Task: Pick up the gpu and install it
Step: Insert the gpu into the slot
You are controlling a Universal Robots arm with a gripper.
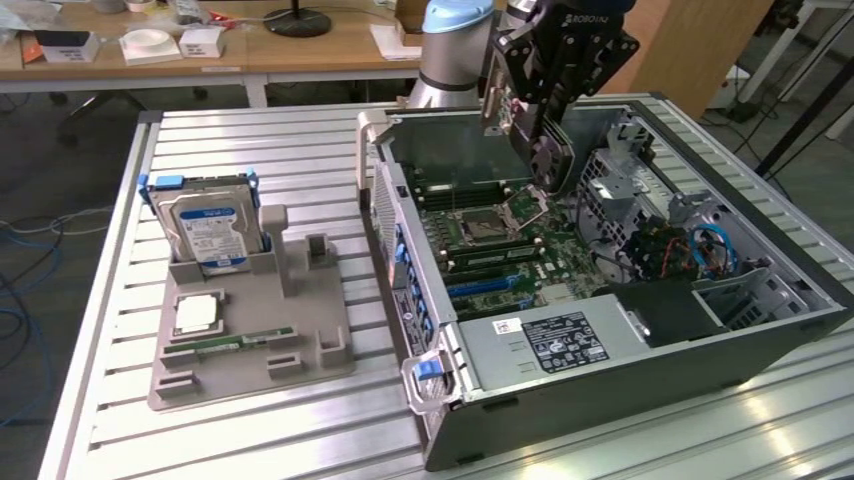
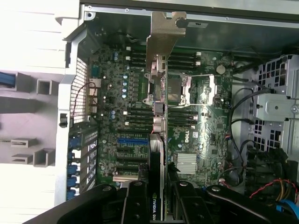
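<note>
The slatted metal worktop (image 1: 200,440) spreads out under everything, and the open computer case (image 1: 601,390) lies on it directly below my gripper (image 2: 159,186), its side off so the motherboard (image 2: 205,130) faces up at me. Well apart from my gripper, toward the exterior view's left, a grey holder (image 1: 254,350) sits on the worktop with a hard drive (image 1: 207,225) standing upright in it. My gripper is clenched on the gpu (image 2: 157,154), one finger on each face, so the card hangs edge-on below me, above the motherboard and clear of it. Its silver bracket (image 2: 163,32) is at the end farthest from my gripper.
</note>
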